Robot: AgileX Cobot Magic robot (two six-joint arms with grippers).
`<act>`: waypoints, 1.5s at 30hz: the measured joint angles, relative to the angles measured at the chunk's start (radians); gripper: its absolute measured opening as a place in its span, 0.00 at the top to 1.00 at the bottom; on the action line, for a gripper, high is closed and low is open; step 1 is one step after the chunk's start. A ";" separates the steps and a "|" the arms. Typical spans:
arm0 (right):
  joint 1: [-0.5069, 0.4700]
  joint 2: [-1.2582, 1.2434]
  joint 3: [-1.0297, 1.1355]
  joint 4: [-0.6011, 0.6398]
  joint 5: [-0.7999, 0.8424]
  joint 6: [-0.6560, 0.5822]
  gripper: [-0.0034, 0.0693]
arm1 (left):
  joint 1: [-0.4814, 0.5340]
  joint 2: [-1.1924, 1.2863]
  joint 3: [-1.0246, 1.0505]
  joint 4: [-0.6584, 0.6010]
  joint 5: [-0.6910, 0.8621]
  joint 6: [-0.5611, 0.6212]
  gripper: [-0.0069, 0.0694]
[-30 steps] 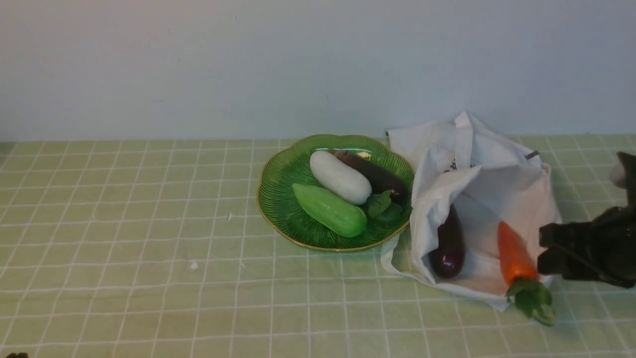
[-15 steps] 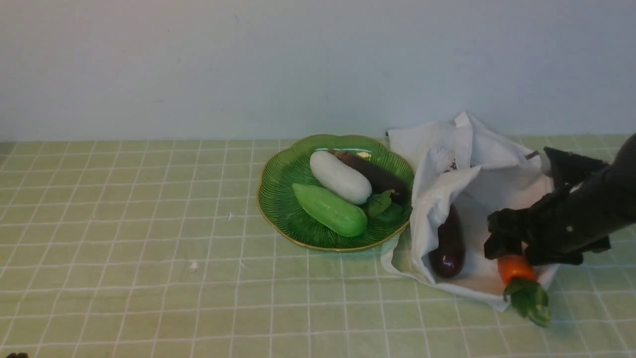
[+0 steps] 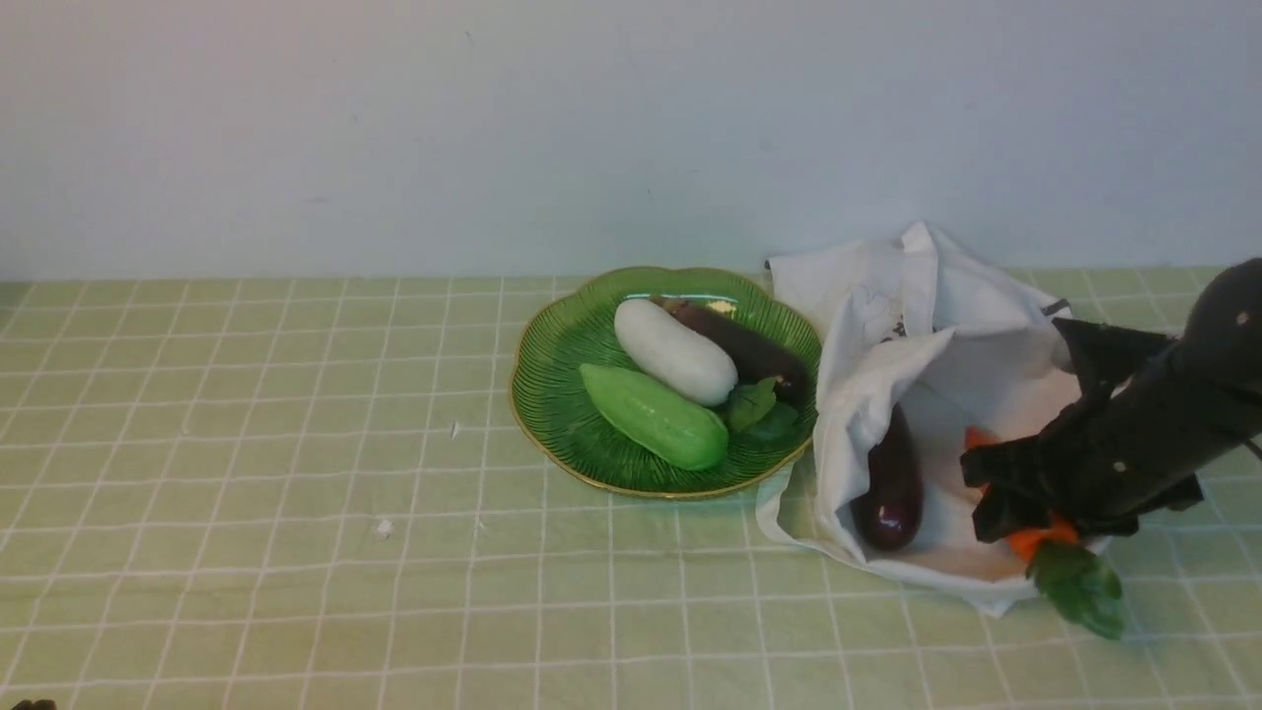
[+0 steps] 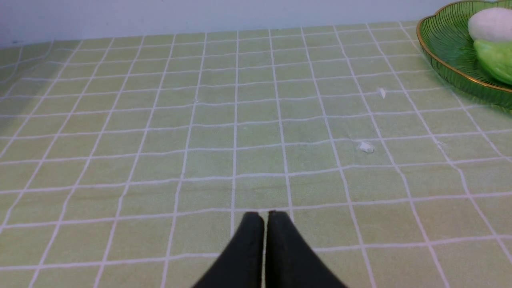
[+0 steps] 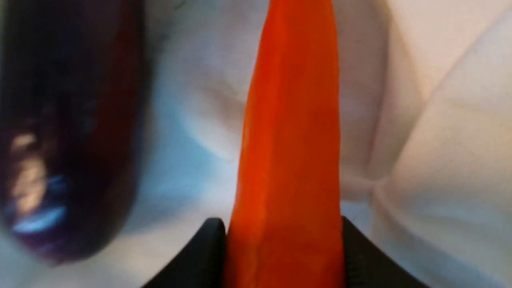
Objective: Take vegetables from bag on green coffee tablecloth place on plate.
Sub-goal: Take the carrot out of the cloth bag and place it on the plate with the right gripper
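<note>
The white cloth bag (image 3: 917,306) lies open on the green coffee tablecloth (image 3: 246,444), right of the plate (image 3: 562,414). Inside the bag are a dark purple eggplant (image 3: 890,483) and an orange carrot (image 3: 1045,539), whose green leaves (image 3: 1080,587) stick out over the bag's front edge. My right gripper (image 3: 1016,503) reaches into the bag and is shut on the carrot (image 5: 292,140), one black finger (image 5: 208,244) on each side. The eggplant (image 5: 68,128) lies beside it. On the plate rest a white radish (image 3: 675,352), a light green cucumber (image 3: 656,416) and another eggplant (image 3: 744,345). My left gripper (image 4: 264,218) hovers shut over bare cloth.
A pale wall runs along the table's back edge just behind the plate and bag. Two small white scraps (image 3: 385,528) lie on the cloth left of the plate (image 4: 452,60). The left half of the cloth holds nothing else.
My right arm came in from the right edge over the bag, and its jaws closed on the carrot. The carrot's leafy end shifted slightly right. The left gripper stayed still.
</note>
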 joint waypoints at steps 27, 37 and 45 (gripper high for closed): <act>0.256 -0.352 -0.071 0.112 0.091 -0.100 0.54 | 0.000 0.000 0.000 0.000 0.000 0.000 0.92; 0.361 0.131 -0.546 -0.100 0.033 -0.104 0.54 | 0.000 0.000 0.000 0.000 0.000 0.000 0.92; 0.361 0.355 -0.706 -0.124 -0.002 -0.103 0.40 | 0.000 0.000 0.000 0.000 0.000 0.000 0.92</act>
